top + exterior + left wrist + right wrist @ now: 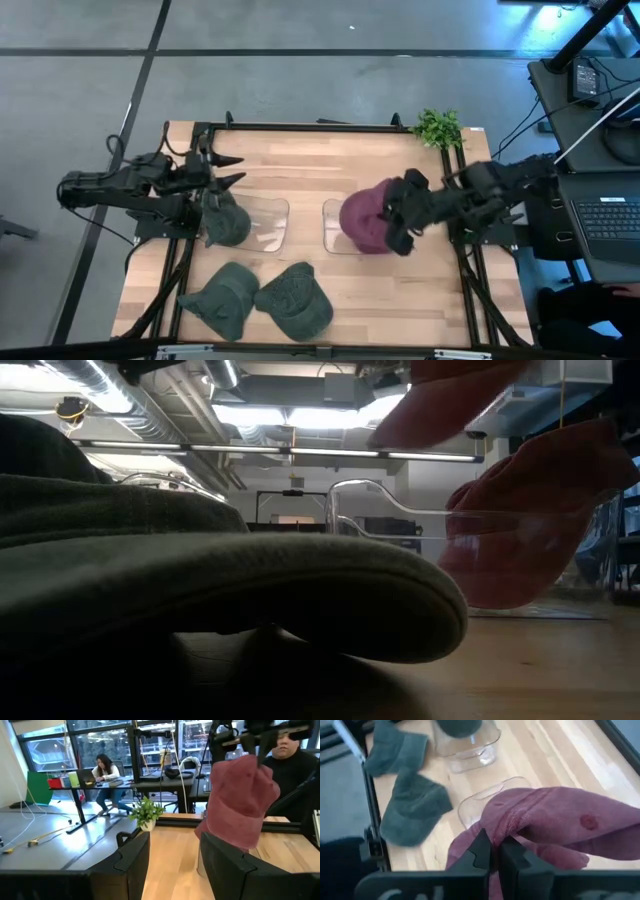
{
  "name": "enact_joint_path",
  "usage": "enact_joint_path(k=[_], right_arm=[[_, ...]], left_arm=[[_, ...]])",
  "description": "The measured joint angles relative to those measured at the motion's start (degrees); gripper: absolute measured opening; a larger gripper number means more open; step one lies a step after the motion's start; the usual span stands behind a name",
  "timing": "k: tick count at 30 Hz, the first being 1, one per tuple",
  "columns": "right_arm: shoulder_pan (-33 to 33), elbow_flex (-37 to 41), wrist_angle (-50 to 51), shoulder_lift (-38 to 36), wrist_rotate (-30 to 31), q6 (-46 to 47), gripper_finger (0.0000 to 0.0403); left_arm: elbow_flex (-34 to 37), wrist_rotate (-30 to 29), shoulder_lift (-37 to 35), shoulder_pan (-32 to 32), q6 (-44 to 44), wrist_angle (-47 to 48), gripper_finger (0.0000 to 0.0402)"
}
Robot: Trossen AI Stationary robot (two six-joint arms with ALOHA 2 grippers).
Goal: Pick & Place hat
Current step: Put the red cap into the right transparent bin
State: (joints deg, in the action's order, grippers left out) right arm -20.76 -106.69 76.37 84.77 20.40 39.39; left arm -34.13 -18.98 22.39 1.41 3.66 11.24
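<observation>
Right pincer (492, 851) clamped on maroon hat (365, 218), fingertips buried in fabric; left pincer (232, 170) part open, empty.

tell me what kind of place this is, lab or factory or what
Most likely a robotics lab in an open office: a person at a desk by big windows, a laptop beside the wooden table, and exposed ceiling ducts.
</observation>
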Motion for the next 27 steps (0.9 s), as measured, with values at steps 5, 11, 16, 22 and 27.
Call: enact_joint_path(k=[5,11,16,22,27], right_arm=[[3.7,0.0,0.2,0.8,-1.6,2.2,0.0013],[4.4,0.0,0.2,2.8,-2.7,1.8,0.0013],[4.4,0.1,0.4,4.7,-3.4,2.4,0.0013],[4.4,0.1,2.7,7.1,-4.6,2.2,0.0013],[4.4,0.1,5.4,9.1,-4.2,2.2,0.0013]], left_arm=[[0.0,0.0,-1.0,0.0,-1.5,1.0,0.0171],[0.0,0.6,-0.7,0.0,-2.9,6.7,0.0171],[0.0,0.7,-0.6,0.0,-3.9,8.4,0.0171],[0.0,0.7,-0.7,0.0,-4.0,8.4,0.0171],[0.0,0.7,-0.7,0.0,-4.0,9.9,0.0171]])
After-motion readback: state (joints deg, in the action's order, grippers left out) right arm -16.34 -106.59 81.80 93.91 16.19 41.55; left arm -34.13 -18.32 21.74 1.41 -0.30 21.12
